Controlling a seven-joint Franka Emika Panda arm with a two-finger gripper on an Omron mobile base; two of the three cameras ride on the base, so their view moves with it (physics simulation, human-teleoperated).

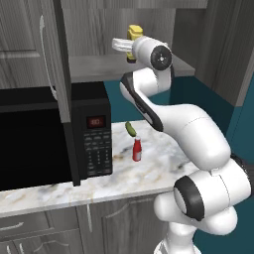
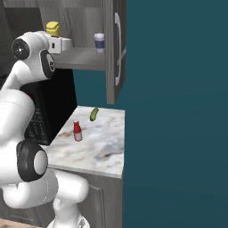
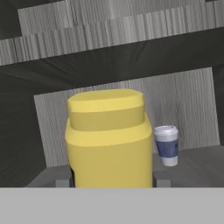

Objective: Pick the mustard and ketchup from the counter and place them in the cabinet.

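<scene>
The mustard (image 3: 107,140), a squat yellow bottle, sits between my fingertips inside the cabinet (image 1: 94,67), over its grey shelf. My gripper (image 3: 112,181) is shut on the mustard, which hides the shelf beneath it, so I cannot tell whether it touches. From the base, the mustard (image 1: 133,33) (image 2: 53,28) shows at shelf height with the gripper (image 1: 130,47) (image 2: 54,38) around it. The ketchup (image 1: 137,150) (image 2: 77,132), slim, red and white-capped, stands upright on the marble counter (image 1: 149,173) (image 2: 102,147), well below the hand.
A white-and-blue paper cup (image 3: 167,145) (image 2: 99,42) stands on the shelf right of the mustard. The cabinet door (image 1: 54,59) (image 2: 115,49) hangs open. A black microwave (image 1: 44,139) fills the counter's left, and a green pickle (image 1: 130,129) (image 2: 94,114) lies behind the ketchup.
</scene>
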